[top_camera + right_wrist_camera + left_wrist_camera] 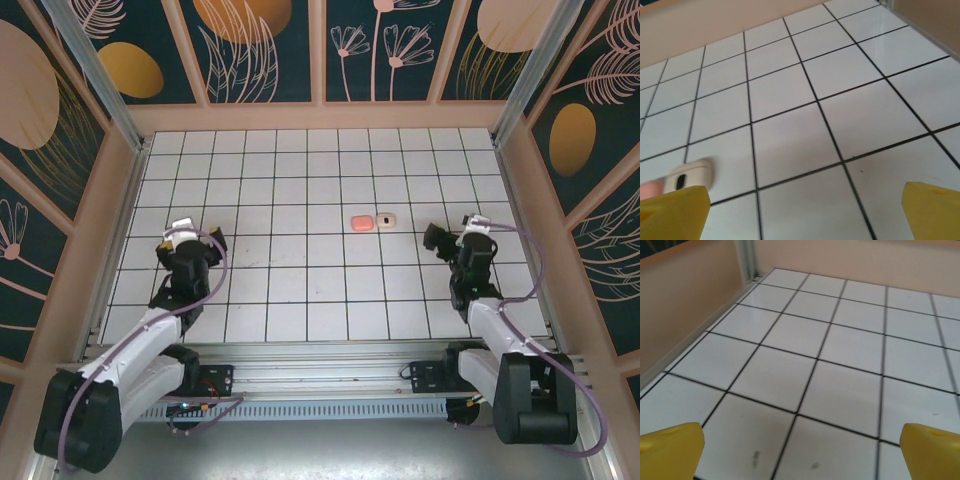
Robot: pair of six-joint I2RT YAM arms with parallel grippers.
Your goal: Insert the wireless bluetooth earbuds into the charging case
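**Current state.** The left gripper (800,452) has its jaws released. Its two yellow fingers (671,447) stand at the lower corners of the left wrist view with bare white tiled floor (840,390) between them. The right gripper (800,212) is likewise spread wide and grasps nothing.

**Location of task items.** In the top view, two small rounded bodies lie side by side just right of centre frame. They are the coral charging case (361,221) on the left and the pale charging case (386,218) on the right, touching or nearly so. In the right wrist view the pale case appears at the lower left, just above the left finger. A dark slot faces the camera, and the coral case sits at the frame edge beside it. Both cases appear closed. The position of the earbuds cannot be told from these pictures.

**Step in hand.** Judged from the layout, the task is at its start: neither arm has reached a case and nothing is grasped.

**Next move.**
1. The right arm sits nearer the cases and is the likely one to advance towards centre frame.
2. Centre the open jaws over one case before closing.
3. The cases lie close together, so a narrow, well-aligned approach is needed to avoid nudging the neighbouring case.
4. The lid probably has to be opened, with the second arm steadying the body.
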